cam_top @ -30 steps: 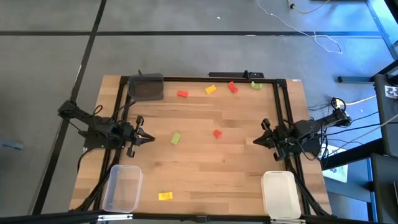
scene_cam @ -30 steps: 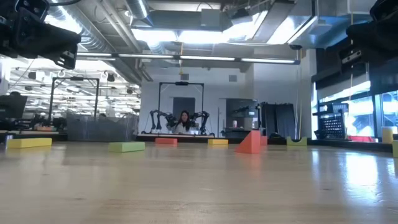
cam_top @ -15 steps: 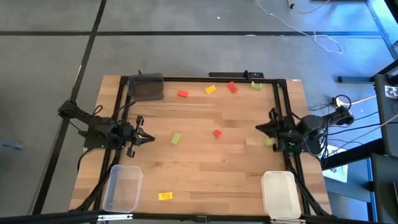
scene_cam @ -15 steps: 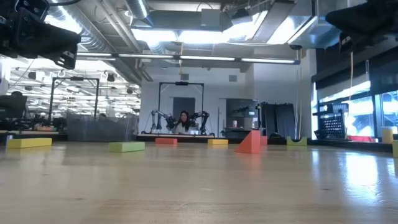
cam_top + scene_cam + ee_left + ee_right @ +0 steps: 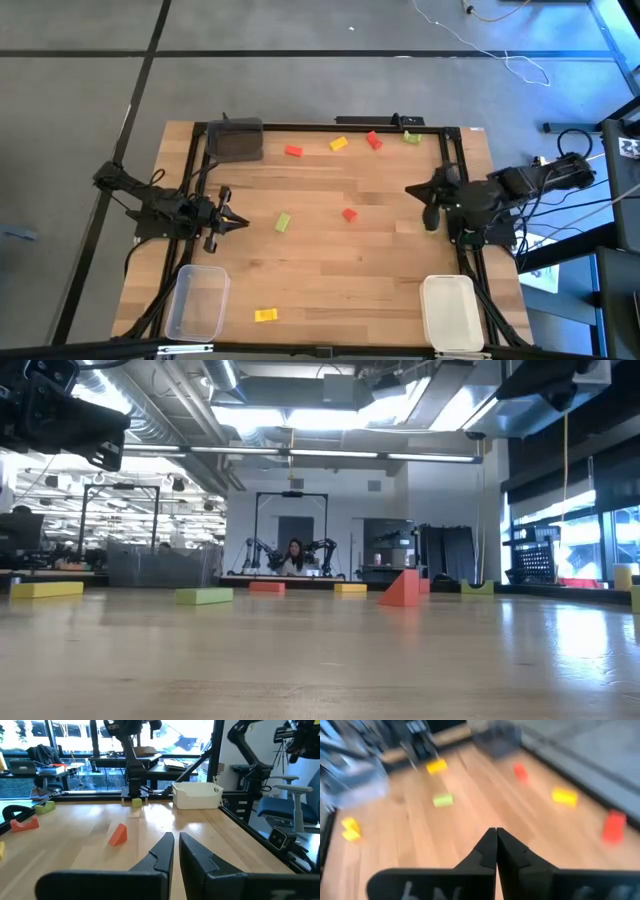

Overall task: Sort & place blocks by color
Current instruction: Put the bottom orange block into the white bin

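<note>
The blocks lie scattered on the wooden table. In the high view a red block [image 5: 293, 151], a yellow block [image 5: 338, 144], a second red block [image 5: 374, 141] and a green block [image 5: 411, 137] sit along the far edge. A green block [image 5: 283, 222] and a red wedge [image 5: 349, 214] lie mid-table, and a yellow block [image 5: 265, 315] lies near the near edge. My left gripper [image 5: 243, 222] hovers shut at the left side, its tips [image 5: 175, 842] pointing at the red wedge [image 5: 118, 835]. My right gripper [image 5: 410, 190] is shut above the table's right side, its tips [image 5: 495, 832] over bare wood.
A dark bin [image 5: 237, 140] stands at the far left corner, a clear bin [image 5: 195, 302] at the near left and a white bin [image 5: 450, 312] at the near right. A black frame rail [image 5: 330, 126] runs around the table. A person sits in the room beyond [image 5: 296, 557].
My right arm has swung from the right edge toward the table's far side and slightly inward, and it has risen, leaving most of the low view. Its fingers stay shut. The blocks have stayed in place.
</note>
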